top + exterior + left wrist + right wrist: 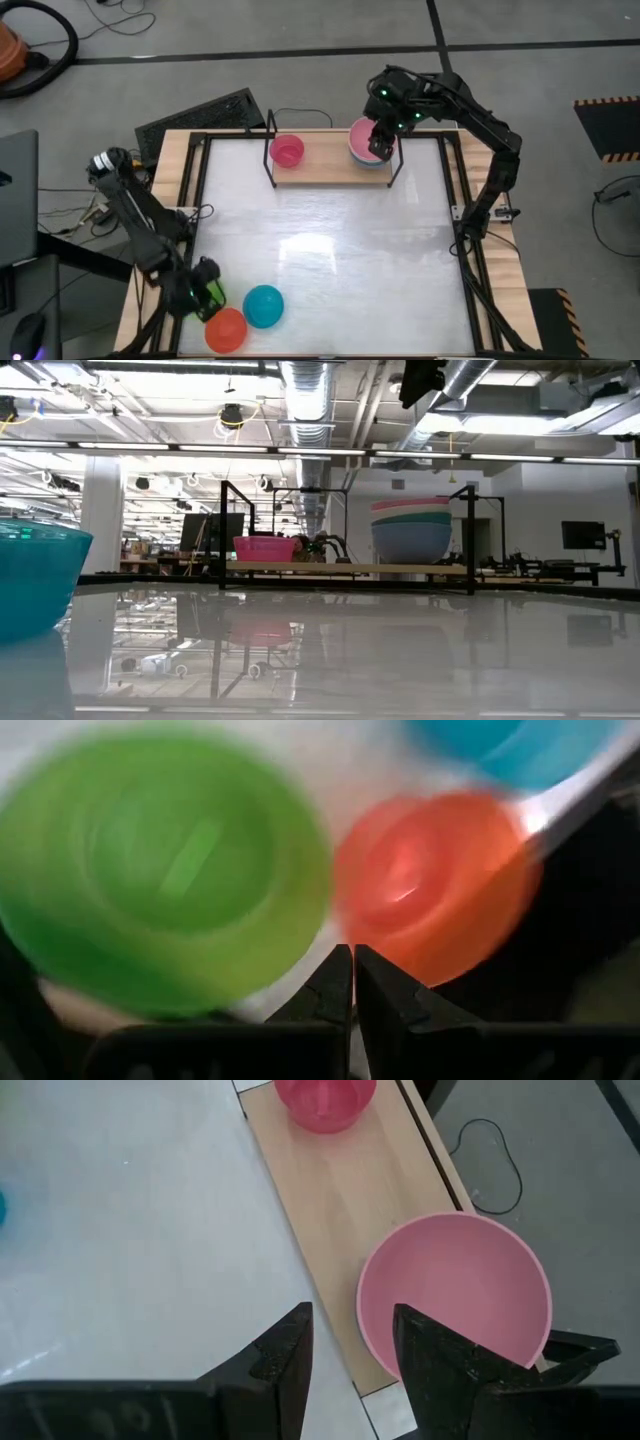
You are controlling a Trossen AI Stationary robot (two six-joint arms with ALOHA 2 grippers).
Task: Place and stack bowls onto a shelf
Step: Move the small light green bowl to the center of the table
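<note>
The right gripper [345,1350] hangs with fingers apart, empty, over the pink bowl [455,1295] on the shelf [340,1190]. The left gripper [353,982], fingers closed on nothing, hovers by the green bowl [165,870]. It looks light, stiff and slippery; pinch its rim.

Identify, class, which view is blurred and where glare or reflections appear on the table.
Left wrist view: the green bowl and orange bowl are smeared by blur. High view: a pale glare patch on the white tabletop. Low view: the glossy surface mirrors the magenta bowl and ceiling lights.
</note>
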